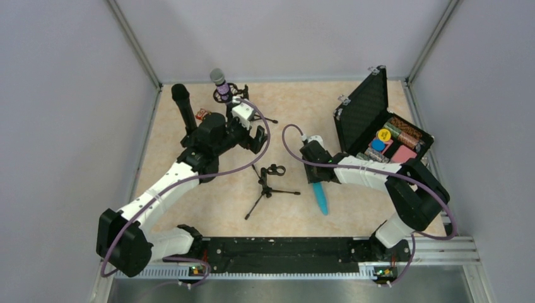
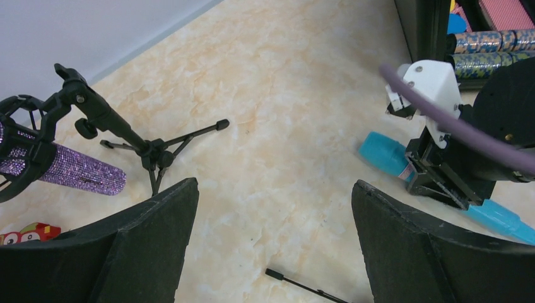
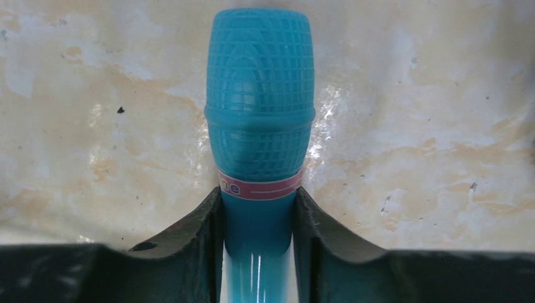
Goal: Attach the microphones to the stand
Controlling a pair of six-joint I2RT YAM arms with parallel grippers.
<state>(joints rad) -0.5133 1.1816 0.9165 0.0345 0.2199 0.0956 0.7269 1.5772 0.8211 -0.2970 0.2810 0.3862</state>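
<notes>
R gripper [image 3: 258, 249] is clamped on the turquoise mic [image 3: 260, 113]. Its two dark fingers [image 3: 189, 246] press on either side of the handle, just below the pink band under the grille head. In the top view the mic points toward the near edge, right of centre on the worktop [image 1: 214, 208], w/ the tail sticking out past the gripper. Can't tell if it rests on the surface or is raised a little. L gripper [image 2: 272, 186] is spread wide w/ nothing between the fingers. It hangs over the back-left part of the worktop, near the back stand [image 2: 126, 132]. That stand's ring clip holds the purple mic [image 2: 69, 167], glitter handle through the ring and silver head up in the top view. The black mic [image 1: 183, 107] stands upright at far back left, w/ its lower end hidden behind the L arm, so the support is unclear. The centre stand [image 1: 271, 180], a small black tripod, sits between the two arms, left of the turquoise mic and not touching it. An open black case [image 1: 363, 110] at back right has its lid up and coloured items inside. A small red toy [image 2: 25, 233] lies near the purple mic.
</notes>
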